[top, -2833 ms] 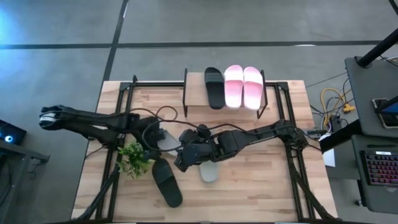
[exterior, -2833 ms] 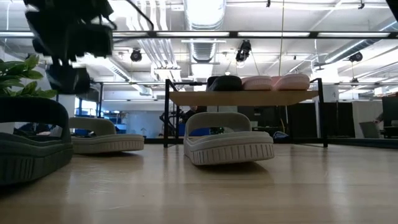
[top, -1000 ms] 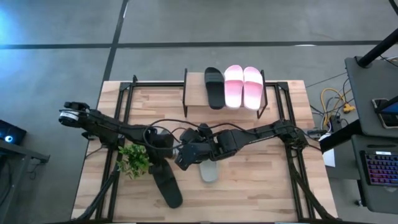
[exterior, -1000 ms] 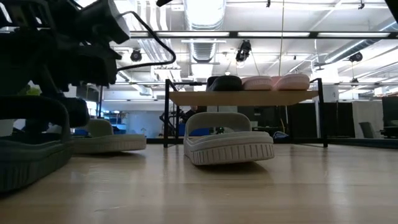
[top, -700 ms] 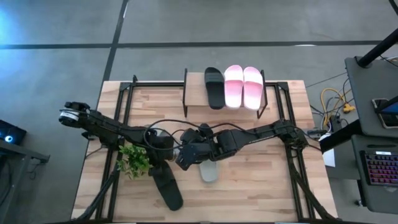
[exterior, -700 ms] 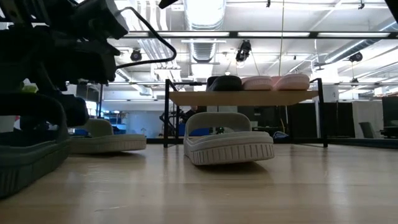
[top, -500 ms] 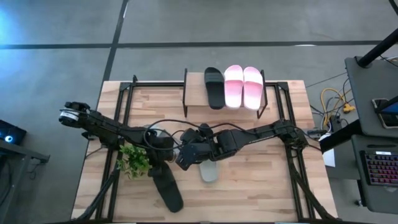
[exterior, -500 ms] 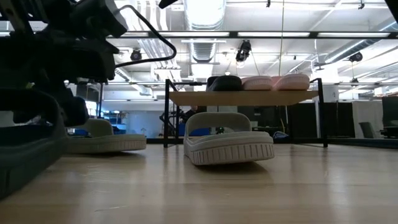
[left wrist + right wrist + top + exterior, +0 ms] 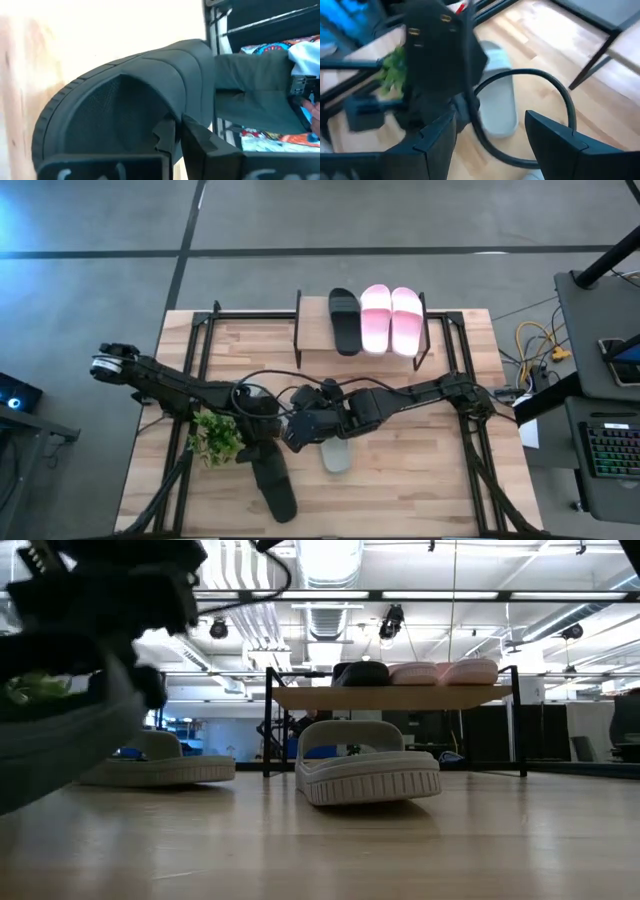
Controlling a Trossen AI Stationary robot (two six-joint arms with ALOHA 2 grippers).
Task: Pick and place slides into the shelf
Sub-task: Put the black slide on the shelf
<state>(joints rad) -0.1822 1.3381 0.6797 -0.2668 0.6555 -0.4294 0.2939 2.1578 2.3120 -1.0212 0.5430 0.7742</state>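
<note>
Jaws of the left gripper point(image 9: 262, 448) pinch the strap of a black slide point(image 9: 272, 483), its sole apparently tilted off the surface point(image 9: 420, 480) in the blurred low view. Right gripper point(image 9: 293, 436) hovers just at 3 o'clock of it, jaws spread, above one grey slide point(image 9: 337, 455); another grey slide point(image 9: 160, 769) lies near the plant point(image 9: 214, 436). At 12 o'clock, the shelf point(image 9: 315, 330) carries a black slide point(image 9: 343, 320) and the pink pair point(image 9: 391, 318).

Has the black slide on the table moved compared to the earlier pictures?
Yes. The black slide, held by the left pincer, has lifted off the table in the low view.
</note>
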